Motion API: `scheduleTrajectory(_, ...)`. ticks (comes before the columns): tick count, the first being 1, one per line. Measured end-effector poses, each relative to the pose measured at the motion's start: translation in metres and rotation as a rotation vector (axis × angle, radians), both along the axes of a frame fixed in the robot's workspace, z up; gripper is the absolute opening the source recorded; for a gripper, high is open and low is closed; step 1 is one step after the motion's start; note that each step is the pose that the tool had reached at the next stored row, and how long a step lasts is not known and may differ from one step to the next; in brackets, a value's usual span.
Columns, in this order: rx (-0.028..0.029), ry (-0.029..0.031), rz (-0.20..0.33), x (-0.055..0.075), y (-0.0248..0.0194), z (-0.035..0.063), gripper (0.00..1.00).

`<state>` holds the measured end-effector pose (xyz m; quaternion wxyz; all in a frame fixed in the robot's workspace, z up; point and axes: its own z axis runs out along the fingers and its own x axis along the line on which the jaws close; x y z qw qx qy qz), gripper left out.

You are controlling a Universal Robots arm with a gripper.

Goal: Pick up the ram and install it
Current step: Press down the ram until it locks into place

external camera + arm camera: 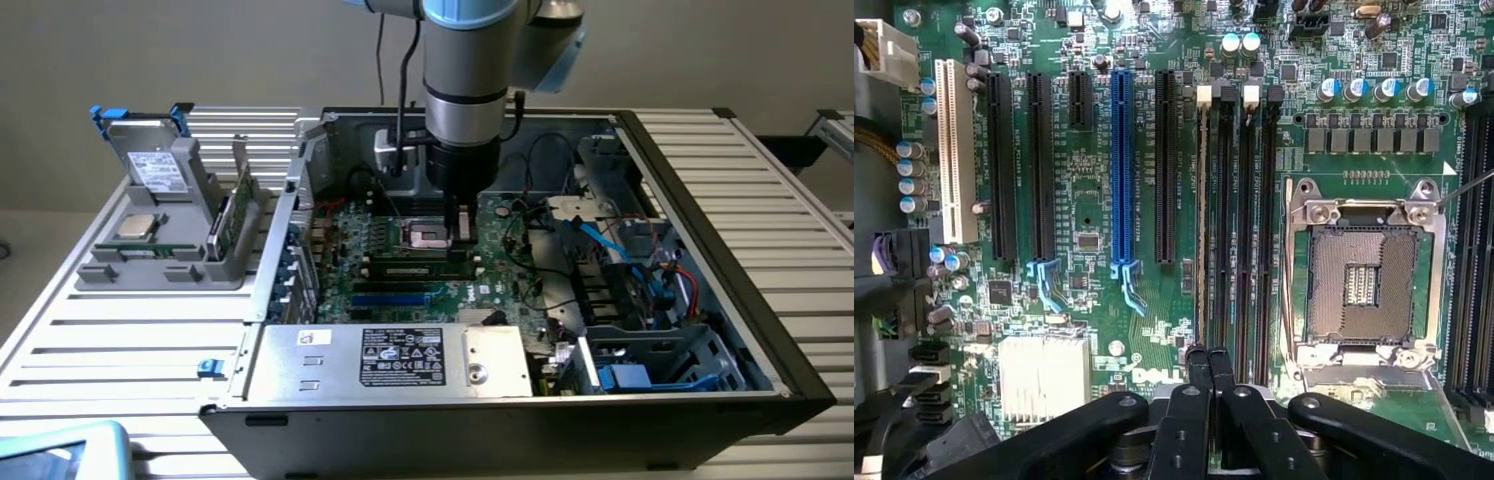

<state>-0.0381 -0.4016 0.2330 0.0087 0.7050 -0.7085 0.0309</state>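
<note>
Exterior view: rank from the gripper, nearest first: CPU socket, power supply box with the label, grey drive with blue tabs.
From the gripper, shut over the motherboard:
1. CPU socket, right beneath it.
2. Power supply box, along the case's front edge, toward the camera.
3. Grey drive, upright in the holder outside the case, at the exterior view's left.

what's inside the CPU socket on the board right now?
Nothing is seated: the CPU socket is open, bare contact grid showing inside its metal frame. In the exterior view the arm covers part of it. The shut gripper hovers by the memory slots.
</note>
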Motion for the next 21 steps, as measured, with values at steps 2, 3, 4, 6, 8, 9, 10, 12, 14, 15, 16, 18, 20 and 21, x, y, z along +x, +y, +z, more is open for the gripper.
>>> scheduleTrajectory(2,-0.0003,0.0002,0.000,0.000,-0.0002,0.0000,0.11)
scheduleTrajectory(3,-0.0002,0.0000,0.000,0.000,-0.0007,-0.0002,0.11)
scheduleTrajectory(4,0.0001,-0.0001,0.000,0.000,-0.0006,-0.0006,0.11)
scheduleTrajectory(6,0.0000,-0.0001,0.000,0.000,-0.0007,-0.0015,0.11)
scheduleTrajectory(8,-0.0001,-0.0002,0.000,0.000,-0.0007,-0.0032,0.11)
scheduleTrajectory(9,-0.0004,-0.0001,0.000,0.000,-0.0008,-0.0040,0.11)
scheduleTrajectory(10,-0.0008,-0.0001,0.000,0.000,-0.0008,-0.0046,0.11)
scheduleTrajectory(12,-0.0003,-0.0003,0.000,0.000,-0.0008,-0.0060,0.11)
scheduleTrajectory(14,-0.0005,-0.0001,0.000,0.000,-0.0008,-0.0066,0.11)
scheduleTrajectory(15,-0.0004,-0.0002,0.000,0.000,-0.0008,-0.0066,0.11)
scheduleTrajectory(16,0.0015,-0.0009,0.000,0.000,-0.0005,-0.0035,0.11)
scheduleTrajectory(18,0.0010,-0.0001,0.000,-0.002,-0.0009,0.0050,0.11)
scheduleTrajectory(20,0.0024,0.0001,0.000,-0.006,-0.0012,0.0090,0.11)
scheduleTrajectory(21,0.0025,0.0001,0.000,-0.009,-0.0012,0.0096,0.11)
